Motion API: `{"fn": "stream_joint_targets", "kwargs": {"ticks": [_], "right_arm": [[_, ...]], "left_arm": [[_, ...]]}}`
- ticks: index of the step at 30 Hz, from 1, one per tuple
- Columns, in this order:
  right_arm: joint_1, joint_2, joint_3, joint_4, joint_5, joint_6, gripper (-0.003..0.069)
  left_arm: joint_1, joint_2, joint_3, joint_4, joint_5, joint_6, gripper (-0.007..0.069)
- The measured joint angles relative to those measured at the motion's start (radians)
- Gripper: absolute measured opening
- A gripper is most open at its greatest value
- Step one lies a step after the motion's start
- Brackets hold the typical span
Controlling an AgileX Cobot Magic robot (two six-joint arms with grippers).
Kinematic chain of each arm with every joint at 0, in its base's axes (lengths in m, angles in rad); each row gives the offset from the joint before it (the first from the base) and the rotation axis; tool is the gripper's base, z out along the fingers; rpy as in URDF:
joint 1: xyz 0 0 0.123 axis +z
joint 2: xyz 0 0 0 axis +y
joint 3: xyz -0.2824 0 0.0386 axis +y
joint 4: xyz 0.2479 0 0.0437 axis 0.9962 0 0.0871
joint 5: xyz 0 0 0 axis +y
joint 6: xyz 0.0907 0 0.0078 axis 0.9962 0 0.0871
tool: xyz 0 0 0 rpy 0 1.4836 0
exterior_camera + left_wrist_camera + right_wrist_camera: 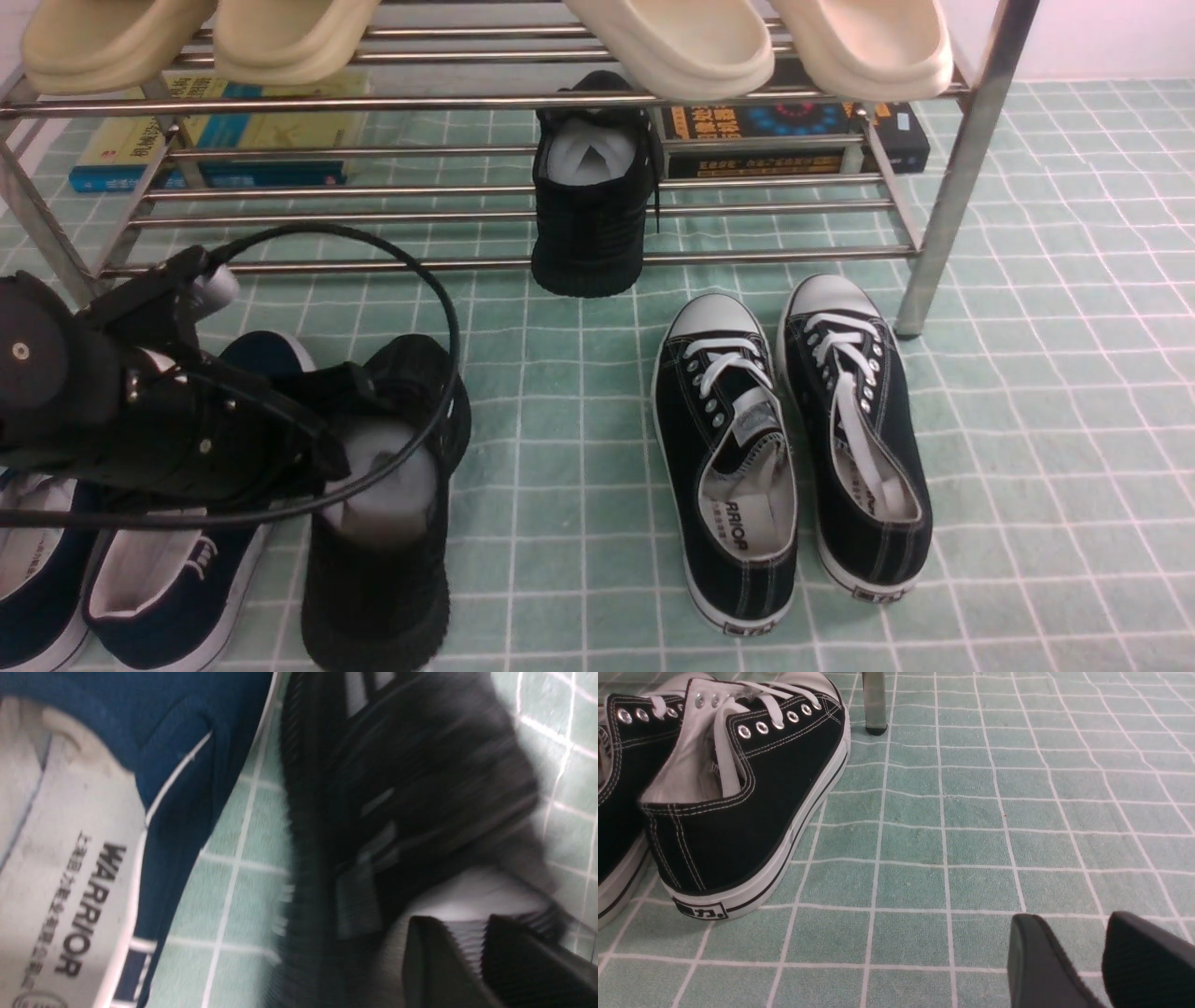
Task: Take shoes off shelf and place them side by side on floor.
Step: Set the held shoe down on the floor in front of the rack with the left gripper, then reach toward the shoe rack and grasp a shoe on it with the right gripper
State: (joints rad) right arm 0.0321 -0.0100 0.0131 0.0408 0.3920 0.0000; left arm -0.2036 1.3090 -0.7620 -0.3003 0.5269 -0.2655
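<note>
Mint-green floor [1027,420] carries one black knit shoe [383,579], just beside the navy slip-ons [168,597]. The second black knit shoe [588,233] sits on the lower tier of the shelf [962,187], under cream slippers [672,47]. The left tool [455,919], at the floor shoe's mouth, is opening. The right tool [1071,917] is narrowly parted and empty.

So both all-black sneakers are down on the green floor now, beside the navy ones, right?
Not quite. Only one all-black sneaker is on the green floor beside the navy shoes. The other all-black sneaker still sits on the lower rails of the shelf, as the front view shows.
</note>
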Motion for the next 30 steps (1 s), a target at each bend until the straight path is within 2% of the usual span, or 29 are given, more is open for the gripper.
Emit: {"fn": "stream_joint_targets", "kwargs": {"ticks": [4, 7, 10, 11, 13, 17, 23, 26, 28, 29, 30], "right_arm": [[0.000, 0.000, 0.000, 0.000, 0.000, 0.000, 0.0237], [0.000, 0.000, 0.000, 0.000, 0.000, 0.000, 0.0237], [0.000, 0.000, 0.000, 0.000, 0.000, 0.000, 0.0237], [0.000, 0.000, 0.000, 0.000, 0.000, 0.000, 0.0237], [0.000, 0.000, 0.000, 0.000, 0.000, 0.000, 0.0237], [0.000, 0.000, 0.000, 0.000, 0.000, 0.000, 0.0237], [0.000, 0.000, 0.000, -0.023, -0.011, 0.000, 0.0237], [0.000, 0.000, 0.004, 0.017, -0.037, 0.060, 0.0237], [0.000, 0.000, 0.010, 0.184, -0.072, 0.192, 0.0237], [0.000, 0.000, 0.010, 0.184, -0.072, 0.192, 0.0237], [0.000, 0.000, 0.010, 0.278, -0.090, 0.277, 0.0237]], "left_arm": [[0.000, -0.038, 0.000, 0.053, 0.048, 0.000, 0.0307], [0.000, -0.084, -0.005, 0.095, 0.077, -0.004, 0.0319], [0.000, -0.176, -0.045, 0.176, 0.173, -0.019, 0.0246], [0.000, -0.181, -0.048, 0.181, 0.179, -0.019, 0.0246], [0.000, -0.244, -0.095, 0.241, 0.282, -0.021, 0.0127], [0.000, -0.310, -0.131, 0.291, 0.392, -0.022, 0.0016], [0.000, -0.389, -0.132, 0.326, 0.520, -0.022, 0.0001], [0.000, -0.404, -0.132, 0.329, 0.542, -0.022, 0.0001], [0.000, -0.412, -0.132, 0.330, 0.549, -0.023, 0.0001], [0.000, -0.412, -0.132, 0.330, 0.549, -0.023, 0.0001], [0.000, -0.412, -0.132, 0.330, 0.553, -0.023, 0.0001]]}}
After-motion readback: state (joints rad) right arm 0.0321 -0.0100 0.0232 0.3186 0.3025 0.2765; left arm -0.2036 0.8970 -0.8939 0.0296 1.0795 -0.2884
